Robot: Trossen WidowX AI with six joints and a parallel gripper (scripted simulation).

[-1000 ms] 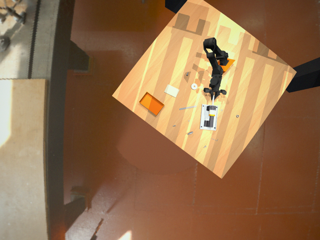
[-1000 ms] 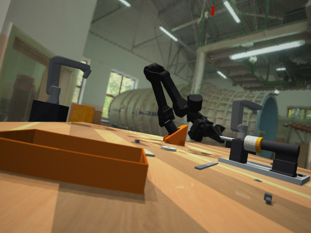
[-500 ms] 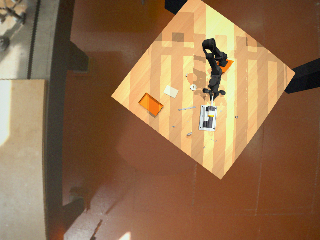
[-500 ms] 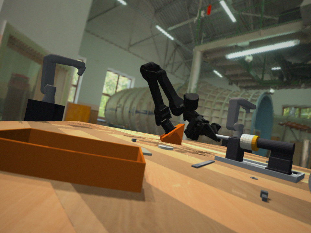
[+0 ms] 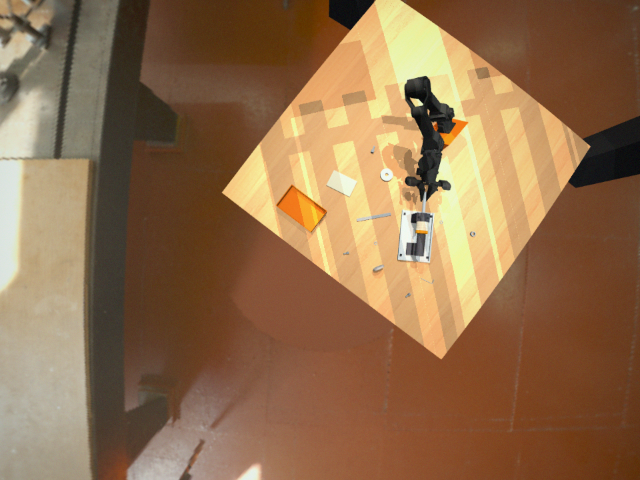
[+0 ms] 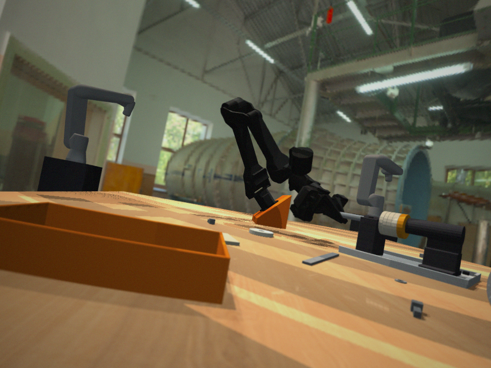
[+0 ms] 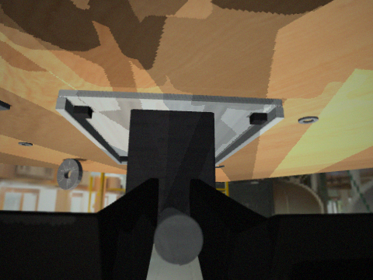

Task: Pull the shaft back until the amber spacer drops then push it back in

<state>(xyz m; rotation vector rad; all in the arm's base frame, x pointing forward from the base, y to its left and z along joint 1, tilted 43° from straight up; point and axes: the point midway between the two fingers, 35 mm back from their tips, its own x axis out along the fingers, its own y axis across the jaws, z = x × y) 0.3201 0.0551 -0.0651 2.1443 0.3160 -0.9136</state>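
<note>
while one hand (image 5: 425, 196) (image 6: 344, 215) (image 7: 174, 188) grips one shaft (image 5: 424, 204) (image 6: 352, 215) (image 7: 179, 238), fingers nearly closed, one amber spacer (image 5: 421, 231) (image 6: 402, 225) adjoins one big housing (image 5: 421, 243) (image 6: 434, 229); white spacers (image 5: 421, 225) (image 6: 387, 223), count unclear.

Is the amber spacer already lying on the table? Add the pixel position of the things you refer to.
No, the amber spacer (image 5: 421, 231) (image 6: 403, 225) is up in line with the white spacers (image 5: 421, 225) (image 6: 387, 223), next to the big black housing block (image 6: 436, 228).
</note>
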